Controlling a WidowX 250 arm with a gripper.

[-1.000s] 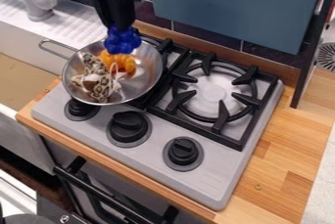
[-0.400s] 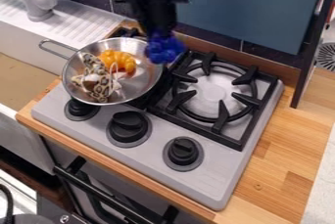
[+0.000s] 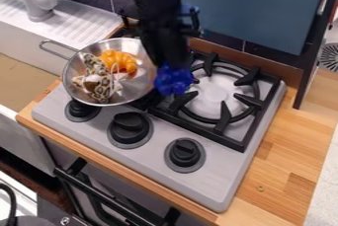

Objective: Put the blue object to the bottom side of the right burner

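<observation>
Gripper (image 3: 173, 66): closed on the blue object (image 3: 174, 80) (a knobbly one)
Blue object: at the gripper's tip, between pan (image 3: 145, 84) and right burner (image 3: 212, 95)
Pan: holds an orange object (image 3: 119, 61)

A black gripper (image 3: 172, 66) holds a bumpy blue object (image 3: 174, 83) between the right gas burner (image 3: 214, 94) and a metal frying pan (image 3: 141, 86).
</observation>
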